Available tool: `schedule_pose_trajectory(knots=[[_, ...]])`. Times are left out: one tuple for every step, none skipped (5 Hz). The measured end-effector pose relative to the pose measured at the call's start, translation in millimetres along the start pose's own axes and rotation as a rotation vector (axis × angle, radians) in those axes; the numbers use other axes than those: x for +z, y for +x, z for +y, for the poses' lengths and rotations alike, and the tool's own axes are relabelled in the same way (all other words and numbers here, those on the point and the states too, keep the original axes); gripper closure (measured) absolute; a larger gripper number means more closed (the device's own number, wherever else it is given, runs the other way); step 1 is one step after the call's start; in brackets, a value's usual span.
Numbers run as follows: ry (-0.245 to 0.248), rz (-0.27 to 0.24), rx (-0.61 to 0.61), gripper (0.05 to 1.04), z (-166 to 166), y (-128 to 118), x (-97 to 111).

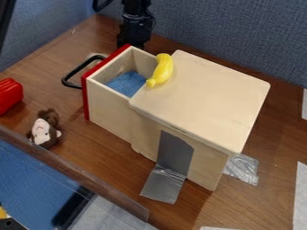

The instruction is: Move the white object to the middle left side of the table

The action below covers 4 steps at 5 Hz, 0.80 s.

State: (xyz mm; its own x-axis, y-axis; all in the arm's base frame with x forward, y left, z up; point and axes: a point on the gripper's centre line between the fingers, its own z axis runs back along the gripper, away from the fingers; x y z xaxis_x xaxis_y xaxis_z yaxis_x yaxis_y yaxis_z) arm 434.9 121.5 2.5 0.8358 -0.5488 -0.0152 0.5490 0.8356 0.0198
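White-faced monkey toy (42, 130) lies left of the wooden box (201, 99); whether the gripper (134, 37) is clenched, I cannot tell.

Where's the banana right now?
In the camera view, the banana lies at the upper left edge of the wooden box's top, right beside the open drawer.

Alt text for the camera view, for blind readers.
Pale wooden box on a brown wooden table, its red-fronted wooden drawer open; yellow toy banana on the box top's edge beside the drawer. Brown monkey toy and red plastic object at left; black robot arm behind.
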Motion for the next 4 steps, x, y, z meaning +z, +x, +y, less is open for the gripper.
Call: schedule_pose_trajectory(knots=[[0.024,-0.034,0.085,0.798,17,-6,21],[0.052,-0.081,0.211,0.904,39,-20,47],[0.053,-0.076,0.315,0.682,56,-47,50],[0.06,-0.089,0.358,0.387,56,-61,57]])
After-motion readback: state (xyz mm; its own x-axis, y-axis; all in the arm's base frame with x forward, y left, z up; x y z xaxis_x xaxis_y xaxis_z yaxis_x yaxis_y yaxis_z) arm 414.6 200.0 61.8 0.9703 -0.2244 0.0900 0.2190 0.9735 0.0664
